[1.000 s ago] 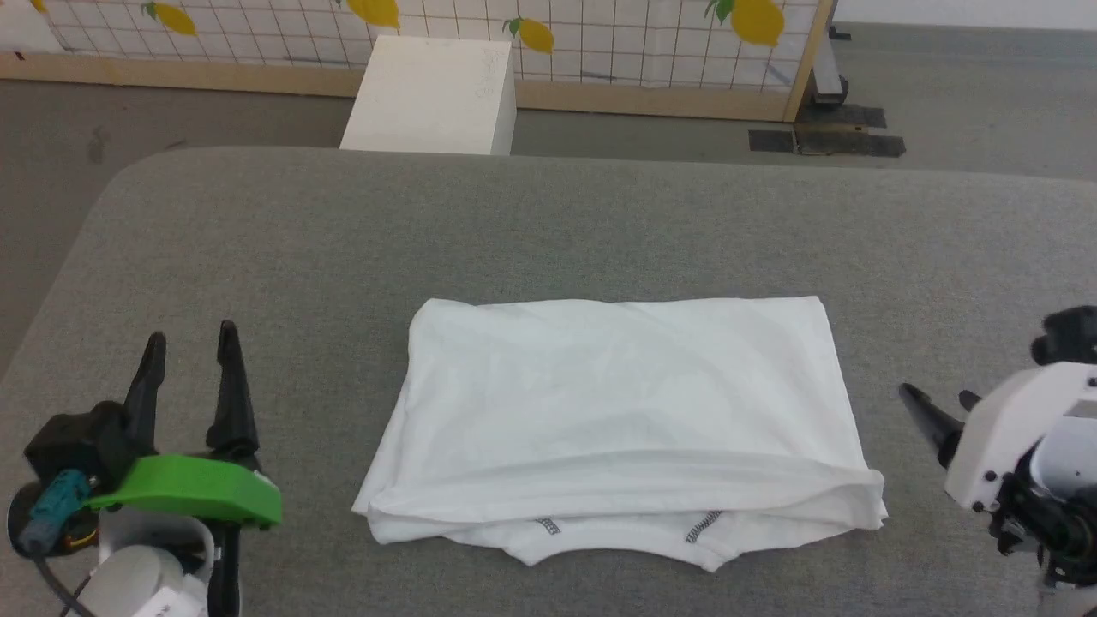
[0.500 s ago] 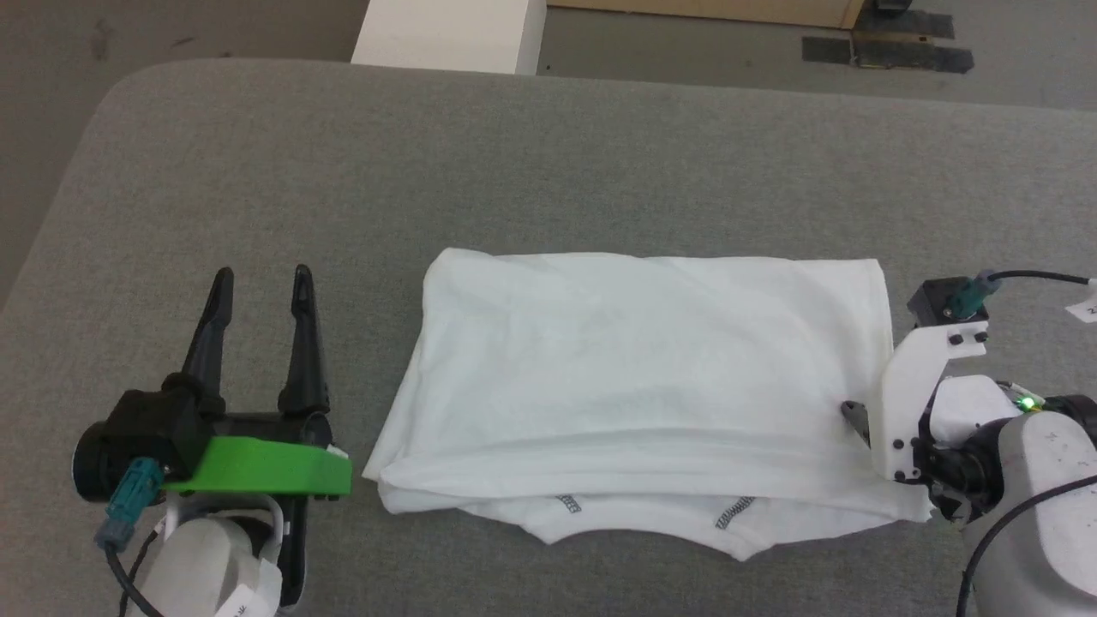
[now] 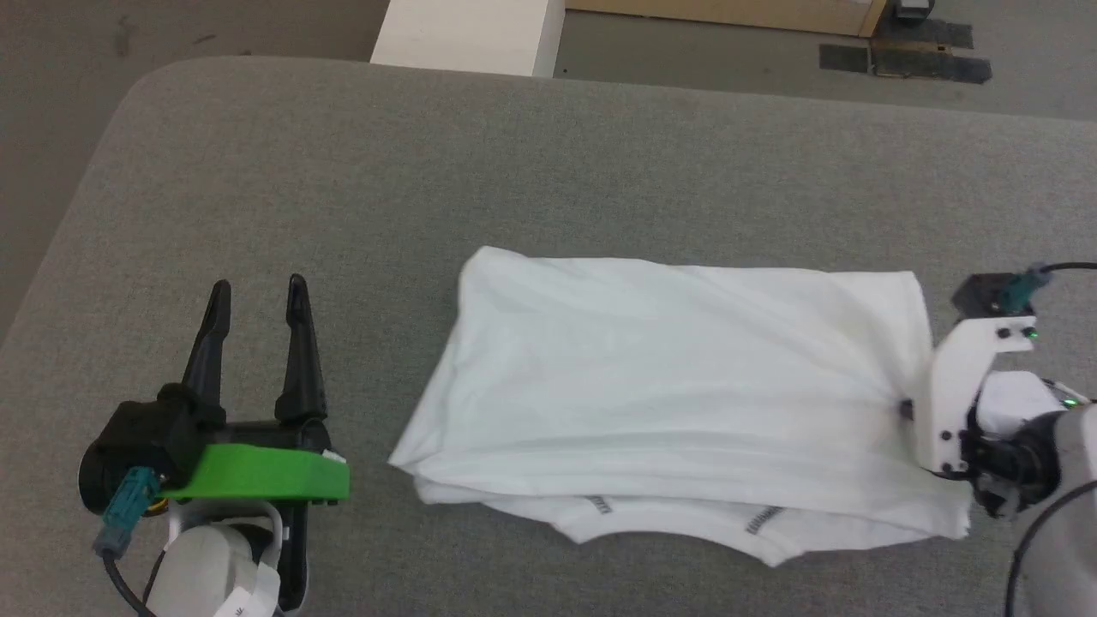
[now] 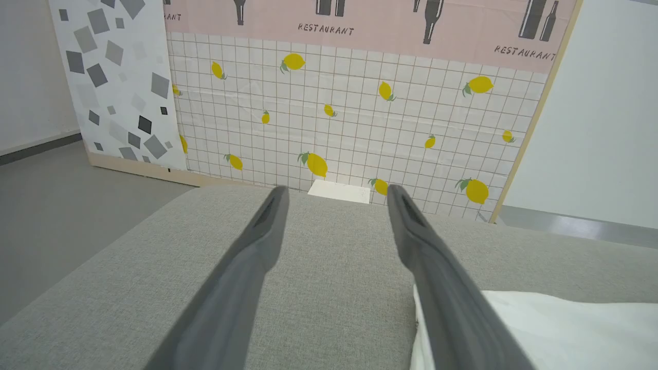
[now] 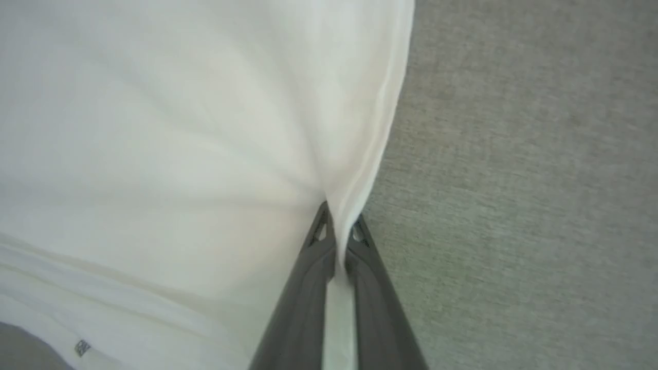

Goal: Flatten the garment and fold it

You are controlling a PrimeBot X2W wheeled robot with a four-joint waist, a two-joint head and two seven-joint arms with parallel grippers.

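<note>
The white garment (image 3: 677, 386) lies folded into a wide rectangle on the grey table (image 3: 514, 171), with dark zigzag seams peeking out at its near edge. My right gripper (image 3: 907, 410) is shut on the garment's right edge, and creases fan out from the pinch. In the right wrist view the two dark fingers (image 5: 308, 277) clamp a fold of the garment (image 5: 180, 128) at my right gripper (image 5: 338, 226). My left gripper (image 3: 255, 300) stands open to the left of the garment, holding nothing. The left wrist view has my left gripper (image 4: 334, 198) spread over bare table, a garment corner (image 4: 565, 329) at lower right.
A white box (image 3: 467, 36) stands on the floor beyond the table's far edge. Behind it rises a lemon-patterned panel (image 4: 360, 118). The table's rounded left corner (image 3: 146, 86) is near the left arm. Bare grey table stretches beyond the garment.
The camera tilted down and shifted. My right gripper reached the garment's right edge and shut on it, drawing creases into the cloth. The left gripper stayed open beside the garment.
</note>
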